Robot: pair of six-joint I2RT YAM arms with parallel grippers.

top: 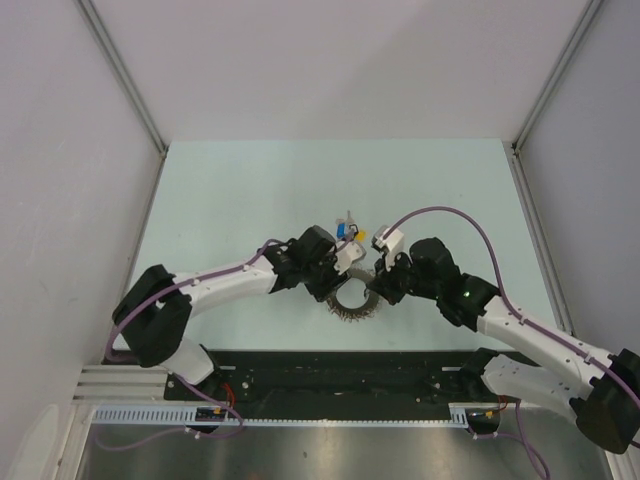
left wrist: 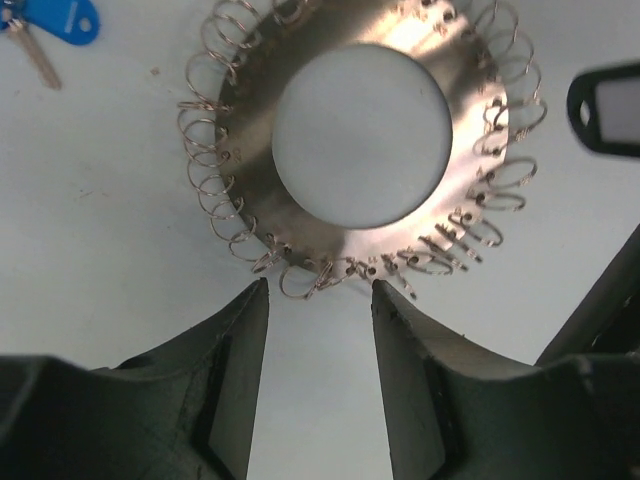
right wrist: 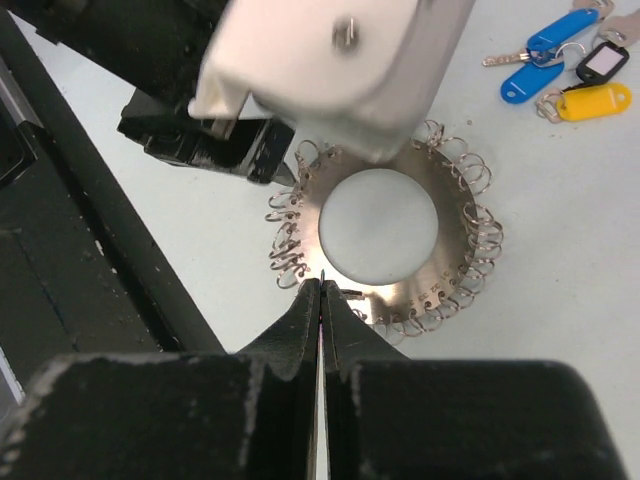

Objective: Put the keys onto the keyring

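I see the keyring (left wrist: 262,190) as glossy, mirror-bright metal, the keys (right wrist: 590,101) with smooth shiny plastic heads, the counter (left wrist: 100,300) matt.

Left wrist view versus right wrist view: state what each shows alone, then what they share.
Left wrist only: the open gap between the left gripper's jaws, which flank the keyring's near rim. Right wrist only: the right gripper shut at that rim, and a yellow key. Both: the keyring, a blue key, the black-rimmed tag.
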